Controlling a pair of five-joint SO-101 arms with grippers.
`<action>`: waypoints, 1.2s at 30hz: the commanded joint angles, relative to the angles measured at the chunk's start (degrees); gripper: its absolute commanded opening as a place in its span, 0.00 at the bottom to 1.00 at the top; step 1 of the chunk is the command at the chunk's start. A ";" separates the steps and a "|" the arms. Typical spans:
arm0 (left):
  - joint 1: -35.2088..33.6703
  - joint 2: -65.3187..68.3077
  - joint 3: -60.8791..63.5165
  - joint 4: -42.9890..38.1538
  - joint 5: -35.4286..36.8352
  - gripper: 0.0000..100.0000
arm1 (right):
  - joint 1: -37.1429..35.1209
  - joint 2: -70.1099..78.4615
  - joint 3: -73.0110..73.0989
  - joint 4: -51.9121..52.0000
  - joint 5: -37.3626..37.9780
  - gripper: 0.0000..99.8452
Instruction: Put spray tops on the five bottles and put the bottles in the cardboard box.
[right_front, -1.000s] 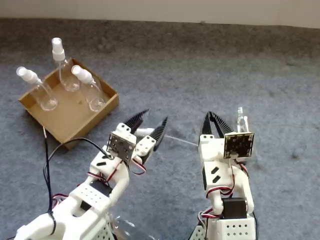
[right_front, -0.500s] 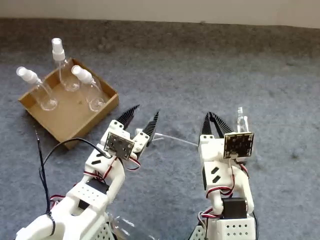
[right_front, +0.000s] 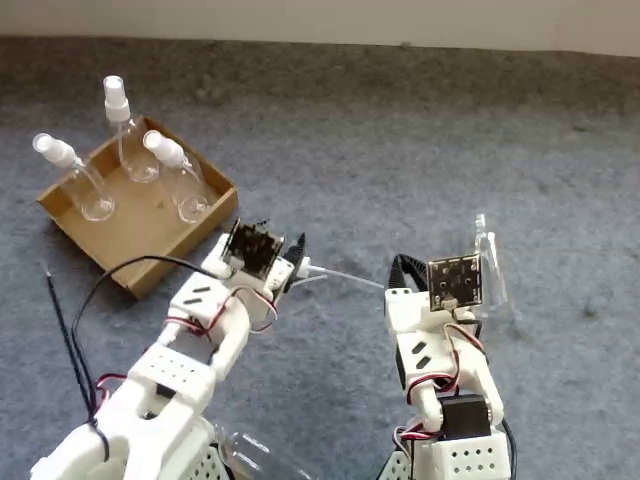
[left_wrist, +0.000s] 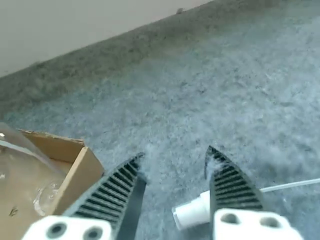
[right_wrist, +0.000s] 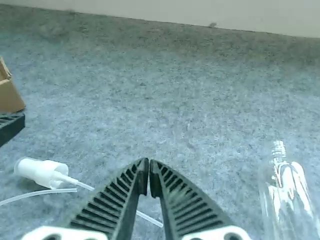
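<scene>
The left jaws, apart, are still well above the carpet, the top (left_wrist: 192, 214) at the box's (right_front: 185, 245) 4 o'clock off by their right finger, not between them; right jaws rest together beside the bottle (right_wrist: 282, 200).

Three bottles (right_front: 178, 180) fill the far half of the cardboard box (right_front: 185, 245); its near corner is free. Open bench (right_front: 400, 140) spreads far centre; a lone bottle (right_front: 487, 262) lies right.

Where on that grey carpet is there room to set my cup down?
Free: the carpet bordered by the cardboard box, the far wall and the uncapped bottle, and the stretch right of that bottle. Crowded: between the left gripper and right gripper, where the spray top lies.
</scene>
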 joint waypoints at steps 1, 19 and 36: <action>-1.63 -6.81 -8.22 17.85 -0.18 0.13 | -0.84 -0.75 -1.63 0.31 -0.18 0.01; -6.81 -47.78 -8.92 61.19 -0.26 0.13 | -0.84 -0.66 -5.23 6.20 3.78 0.01; -22.64 -59.74 -8.40 79.65 -0.26 0.13 | -5.85 30.90 -29.93 21.93 13.80 0.01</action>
